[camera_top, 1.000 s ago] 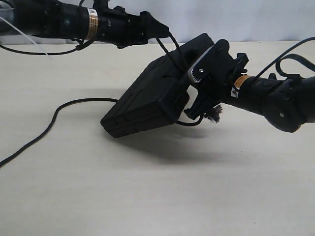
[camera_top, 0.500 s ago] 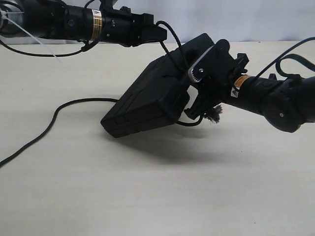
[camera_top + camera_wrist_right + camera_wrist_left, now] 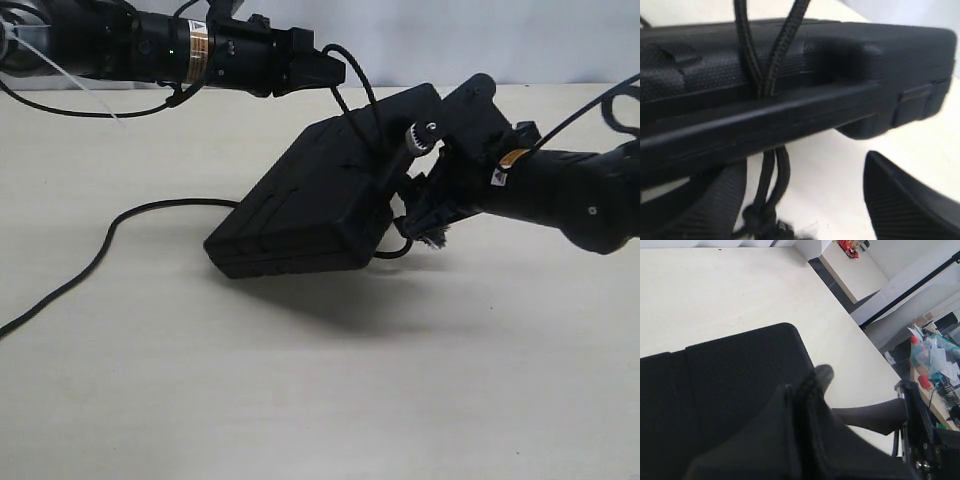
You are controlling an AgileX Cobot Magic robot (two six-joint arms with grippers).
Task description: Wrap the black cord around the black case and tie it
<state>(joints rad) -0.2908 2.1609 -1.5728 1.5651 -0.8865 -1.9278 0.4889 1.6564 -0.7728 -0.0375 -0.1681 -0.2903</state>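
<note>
Two cord [image 3: 771,70] strands cross the case [image 3: 840,55] — right end effector [image 3: 807,200] alongside

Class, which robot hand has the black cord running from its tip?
The left hand, at upper left: the black cord loops from it onto the black case; the right hand is at the case's raised end.

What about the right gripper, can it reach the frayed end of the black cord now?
Probably yes. The frayed end of the black cord sits below the black case, just below the fingertips of the right gripper; nothing covers it.
</note>
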